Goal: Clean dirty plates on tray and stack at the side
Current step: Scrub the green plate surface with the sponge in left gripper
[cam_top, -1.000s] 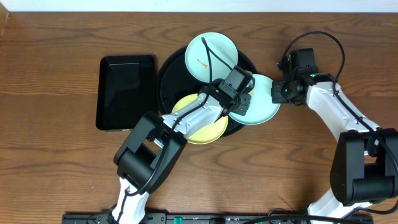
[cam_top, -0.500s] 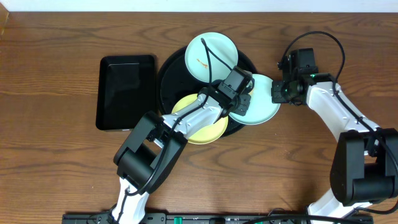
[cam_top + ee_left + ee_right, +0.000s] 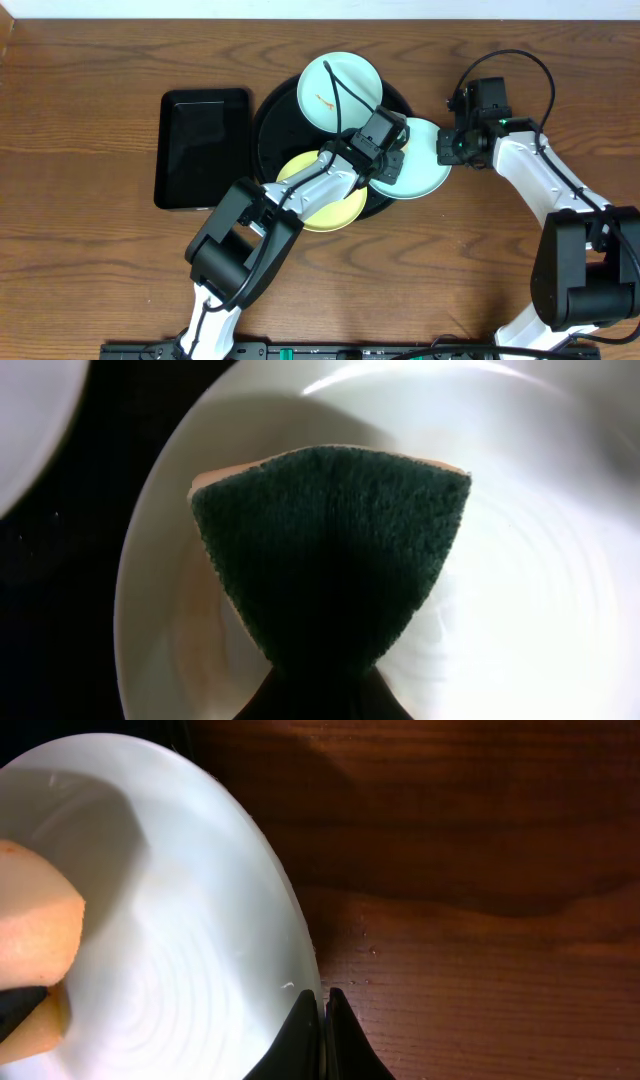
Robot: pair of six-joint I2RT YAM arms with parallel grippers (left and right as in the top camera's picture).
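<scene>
Brown wood-grain table point(image 3: 90, 90) fills the overhead view, with a pale wall strip along the top edge. A round tray point(image 3: 268, 130), glossy black, sits at upper centre. A rectangular tray point(image 3: 203, 148), also black, lies just beside it on the left.

Plates observed: three.
- Top plate point(image 3: 340, 85): pale mint, inside the round tray at its upper edge, with a small orange smear left of its centre.
- Yellow plate point(image 3: 335, 212): at the round tray's lower edge and overlapping the rim, partly covered by the left arm.
- Right plate point(image 3: 425, 172): pale mint, overhanging the round tray's right rim and reaching onto the table.

Left gripper point(image 3: 386, 160): closed on a sponge point(image 3: 330, 550), the dark green scouring face towards the wrist camera and an orange body showing behind it. The sponge rests on the inner surface of the right plate point(image 3: 540, 590).

Right gripper point(image 3: 322, 1018): fingers pressed together on the right-hand rim of the right plate point(image 3: 180, 920), at the boundary between plate and bare wood. In the overhead view it sits at centre right, at that plate's edge.
</scene>
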